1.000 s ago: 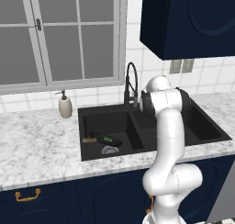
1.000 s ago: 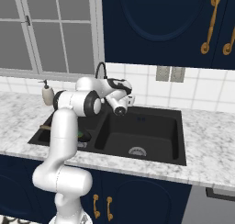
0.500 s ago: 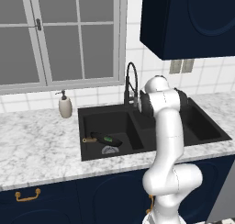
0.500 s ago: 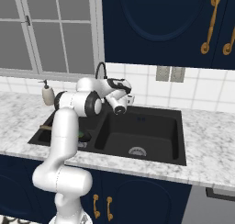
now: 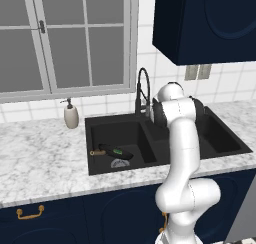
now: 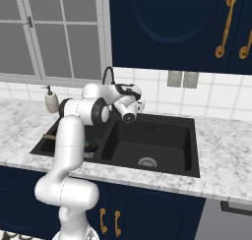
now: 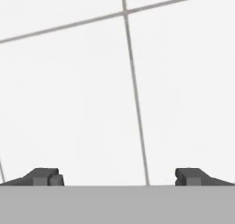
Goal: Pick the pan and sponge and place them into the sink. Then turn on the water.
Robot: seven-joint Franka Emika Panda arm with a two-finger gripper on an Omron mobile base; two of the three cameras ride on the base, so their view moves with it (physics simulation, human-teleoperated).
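The gripper point(image 7: 117, 177) is being held wide apart with nothing between its fingertips point(image 7: 46, 177), and white wall tile point(image 7: 174, 81) is being faced by the hand camera. In the right base view the hand is being carried above the back edge of the sink point(image 6: 193, 150), close to the base of the black arched faucet point(image 6: 108, 76).

Outward from there, the pan point(image 5: 116, 152) is being seen lying in the sink's left basin, black and tilted, with its light wooden handle point(image 5: 96, 152) pointing toward the basin's left wall. The sponge point(image 5: 118, 150) is being shown as a small green patch on or against the pan; which of the two cannot be told. A silver drain point(image 5: 120, 163) is lying just in front of them.

Both placements are being judged as done. No water is being seen at the spout, so turning on the faucet is being judged as the remaining step. A beige soap dispenser point(image 5: 71, 115) is standing on the marble counter point(image 5: 40, 158), left of the sink.
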